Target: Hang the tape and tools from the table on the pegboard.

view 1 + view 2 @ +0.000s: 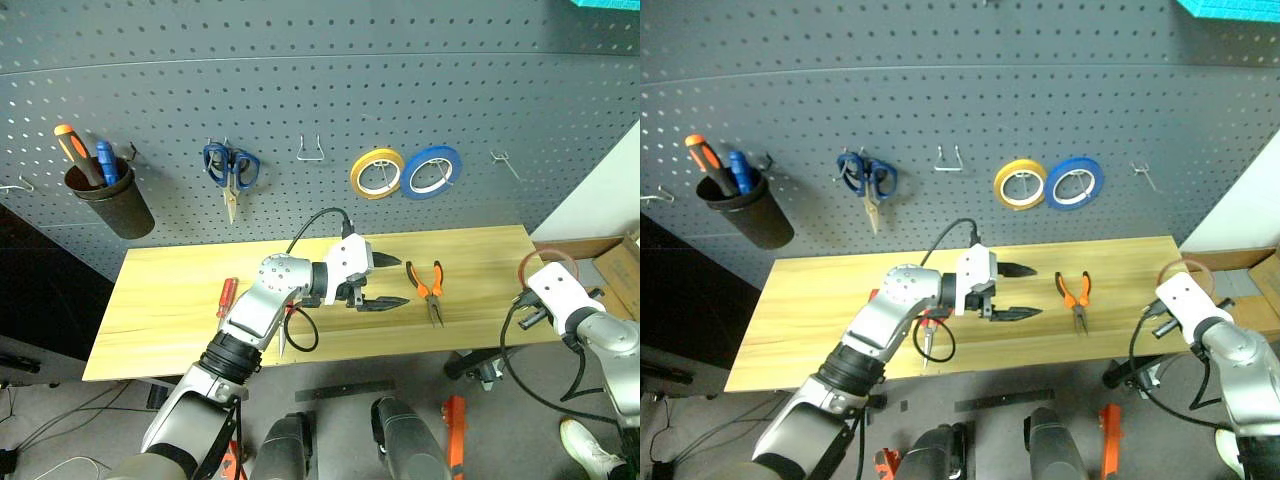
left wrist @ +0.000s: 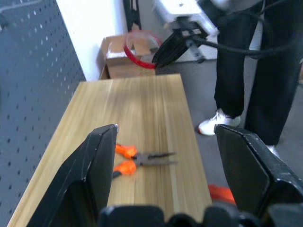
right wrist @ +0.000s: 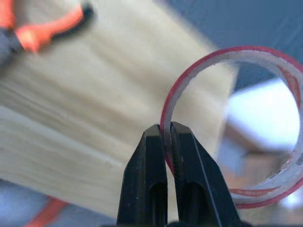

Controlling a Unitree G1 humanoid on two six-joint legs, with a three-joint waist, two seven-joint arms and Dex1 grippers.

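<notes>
My right gripper (image 3: 165, 135) is shut on the rim of the thin red tape (image 3: 227, 51) and holds it in the air just past the right end of the table (image 1: 170, 300). The same tape (image 1: 545, 268) appears in the head views. Over the middle of the table my left gripper (image 1: 390, 282) hangs open and empty, pointing right toward the orange-and-black pliers (image 1: 430, 285), which lie flat. A red-handled screwdriver (image 1: 227, 296) lies left of that arm. The red-handled scissors (image 1: 928, 330) lie partly hidden under it. The pegboard (image 1: 300, 80) rises behind the table.
On the pegboard hang a black cup (image 1: 110, 195) with two screwdrivers, blue scissors (image 1: 231, 168), a yellow roll (image 1: 377, 172) and a blue roll (image 1: 431, 171). Bare hooks (image 1: 310, 150) (image 1: 505, 162) stand between and right of them. A cardboard box (image 1: 610, 260) and a person's legs (image 2: 265, 71) are to the right.
</notes>
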